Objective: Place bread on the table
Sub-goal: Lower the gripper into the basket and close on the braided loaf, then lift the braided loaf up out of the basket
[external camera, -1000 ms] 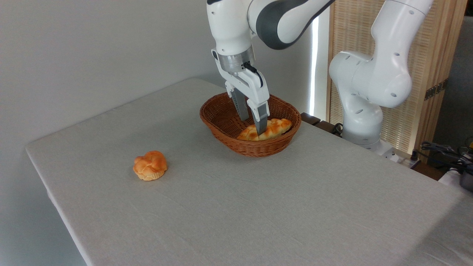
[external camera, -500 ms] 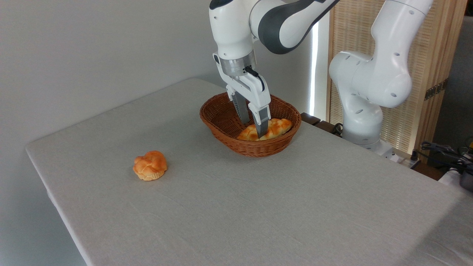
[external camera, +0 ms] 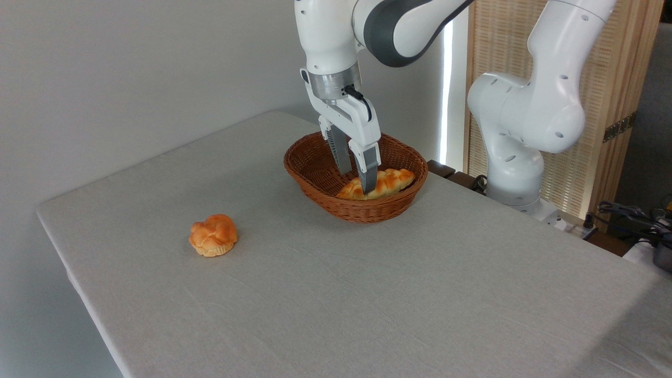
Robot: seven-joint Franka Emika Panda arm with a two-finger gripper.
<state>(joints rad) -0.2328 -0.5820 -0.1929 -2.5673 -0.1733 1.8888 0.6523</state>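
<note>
Since half a second ago your arm has barely moved and the gripper [external camera: 358, 181] sits at about the same height in the basket, while the loaf has not moved. Your table [external camera: 367, 294] carries everything: its grey top is bare across the front and right, the wicker basket [external camera: 315, 178] stands toward the back, and the small round bun [external camera: 213, 234] lies well apart on the left. Inside the basket, the bread [external camera: 391, 181] rests along the near-right wall, still within the rim. Your gripper's two fingers stand wide open around the loaf's left-of-middle part, not yet clamped on it, with the front finger across its near face. You appear to be at the grasp step, just before the fingers close. Next, you need a closed grip on the loaf, then a straight rise until the loaf's long ends clear the basket rim, then a carry sideways to bare cloth, watching that the off-centre hold does not let the right end sag and catch.
</note>
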